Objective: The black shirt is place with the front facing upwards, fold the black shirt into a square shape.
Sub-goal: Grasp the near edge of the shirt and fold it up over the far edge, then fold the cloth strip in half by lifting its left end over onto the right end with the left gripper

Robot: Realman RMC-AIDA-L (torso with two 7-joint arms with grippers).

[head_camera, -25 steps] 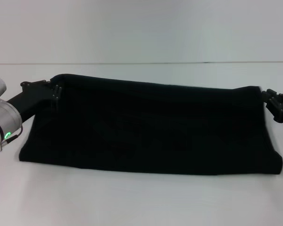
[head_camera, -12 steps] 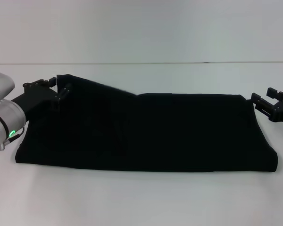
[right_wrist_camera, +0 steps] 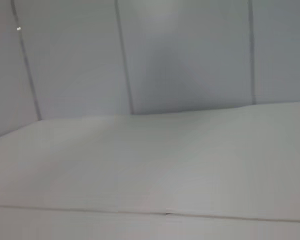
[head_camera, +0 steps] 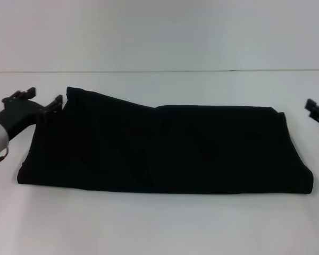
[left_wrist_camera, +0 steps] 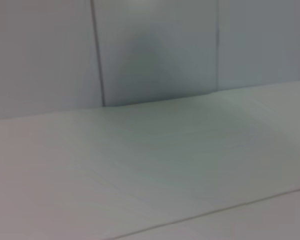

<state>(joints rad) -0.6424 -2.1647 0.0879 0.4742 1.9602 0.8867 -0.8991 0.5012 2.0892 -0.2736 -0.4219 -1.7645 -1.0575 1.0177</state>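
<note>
Head view shows you the black shirt (head_camera: pixel 165 146) folded into a long band across the table (head_camera: pixel 159 223). Your left gripper (head_camera: pixel 40 101), fingers spread and empty, sits just beside its far-left corner (nearer arm); right gripper (head_camera: pixel 318 112): cannot tell.

The black shirt (head_camera: pixel 165 146) lies folded into a long band, so its chest lettering, neck label and sleeves are hidden inside the fold; only plain dark cloth shows. The layers cannot be counted, since the folds read as one dark mass.

To the shirt's right, the right gripper (head_camera: pixel 318 113) is cut off by the picture's edge; only a dark tip shows, too little to tell how its fingers stand.

To the shirt's left, the left arm behind the left gripper (head_camera: pixel 38 101) is cropped at the edge.

Neither wrist view shows the shirt or any fingers, only blurred pale surfaces.
</note>
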